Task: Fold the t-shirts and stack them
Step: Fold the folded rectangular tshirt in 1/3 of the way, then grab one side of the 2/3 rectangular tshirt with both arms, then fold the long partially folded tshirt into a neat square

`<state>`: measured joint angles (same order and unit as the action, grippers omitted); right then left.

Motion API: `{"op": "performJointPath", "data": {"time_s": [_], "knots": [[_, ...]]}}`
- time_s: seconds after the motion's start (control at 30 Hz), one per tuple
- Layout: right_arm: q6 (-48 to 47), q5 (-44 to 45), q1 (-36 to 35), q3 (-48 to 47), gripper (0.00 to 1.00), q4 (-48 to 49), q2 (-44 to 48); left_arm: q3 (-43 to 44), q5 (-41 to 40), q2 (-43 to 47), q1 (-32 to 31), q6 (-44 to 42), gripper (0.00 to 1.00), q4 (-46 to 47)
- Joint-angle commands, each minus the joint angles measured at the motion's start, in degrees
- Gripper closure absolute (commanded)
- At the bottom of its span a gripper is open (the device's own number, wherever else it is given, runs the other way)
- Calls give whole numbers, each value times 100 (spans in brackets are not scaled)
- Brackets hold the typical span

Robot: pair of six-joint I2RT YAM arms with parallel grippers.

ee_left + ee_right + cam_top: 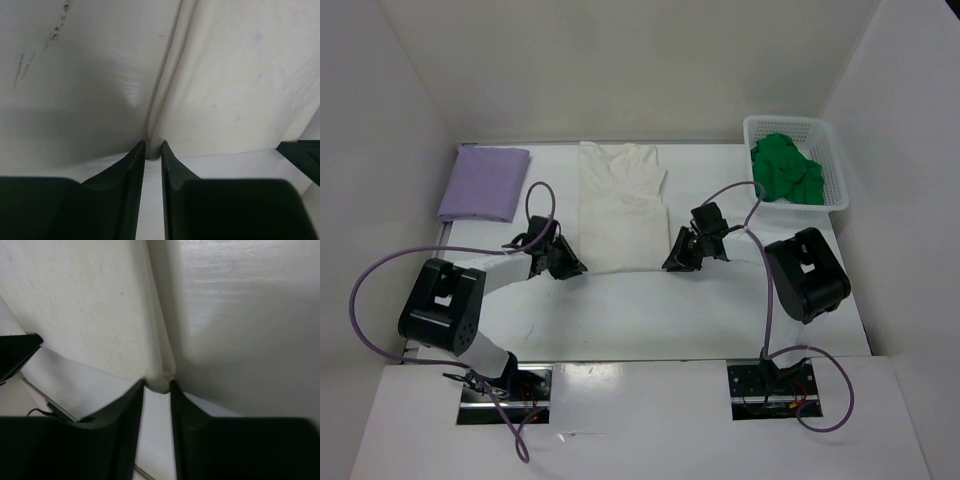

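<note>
So the cream t-shirt (620, 205) is laid out flat in the middle of the table (620, 320), collar end pointing to 12 o'clock and the bottom hem nearest the arms. It looks partly folded lengthwise, a long narrow rectangle with a crease across the middle.

Both grippers are down at that near hem. The left gripper (568, 264) is on the corner at about 7 o'clock of the shirt, the right gripper (677, 262) on the corner at about 5 o'clock.

In the left wrist view the fingers (131, 167) are pulled in to a narrow slit, and the shirt's folded side edge runs straight down into that slit, so it's pinching the cloth right at the corner. White table sits at 9 o'clock of the tips and shirt at 1 o'clock.

The right wrist view is much the same: fingers (129, 412) a bit wider apart, with a little bunched nub of cream fabric jammed between the tips. So that one has hold of the corner too. The shirt is at 11 o'clock and bare table at 2 o'clock.

The other shirts: the purple t-shirt (485, 183) is folded flat at around 10 o'clock from the cream one, near but not touching it. The green t-shirt (787, 170) is crumpled inside the white basket (837, 160) at about 2 o'clock.
</note>
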<state>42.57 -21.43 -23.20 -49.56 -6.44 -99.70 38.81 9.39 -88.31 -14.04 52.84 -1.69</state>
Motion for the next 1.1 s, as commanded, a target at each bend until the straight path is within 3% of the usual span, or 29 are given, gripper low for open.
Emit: {"op": "performJointPath", "data": {"time_s": [0.0, 0.17, 0.33, 0.47, 0.53, 0.67, 0.73, 0.8, 0.93, 1.07], "knots": [[-47, 245, 17, -115, 76, 212, -251, 118, -139, -169, 7, -72, 75, -147], [-47, 297, 17, -27, 99, 160, 20, 118, -77, 94, 7, -212, 93, -401], [190, 438, -202, 648, 100, -409, 950, -249, 221, 856, 7, -424, 98, -1016], [629, 439, -606, 1342, 100, -1025, 2555, -654, 616, 2061, -80, -424, 100, -2157], [1007, 386, -817, 1694, 100, -1497, 3191, -717, 896, 2824, -466, 40, 100, -2596], [1456, 174, -949, 1749, 100, -2203, 4571, -499, 1127, 3890, -468, 447, 100, -3529], [1352, 174, -827, 1495, 100, -2353, 4574, 169, 899, 3928, -468, 368, 100, -3777], [1019, 174, -599, 898, 100, -2353, 3996, 635, 898, 3351, -406, 201, 100, -3699], [-26, 297, 200, -576, 100, -1968, 2783, 1488, 776, 2259, -12, -281, 100, -2761], [-591, 358, 527, -2055, 100, -1730, 1272, 2261, 616, 1108, 402, -397, 100, -1959]]}}
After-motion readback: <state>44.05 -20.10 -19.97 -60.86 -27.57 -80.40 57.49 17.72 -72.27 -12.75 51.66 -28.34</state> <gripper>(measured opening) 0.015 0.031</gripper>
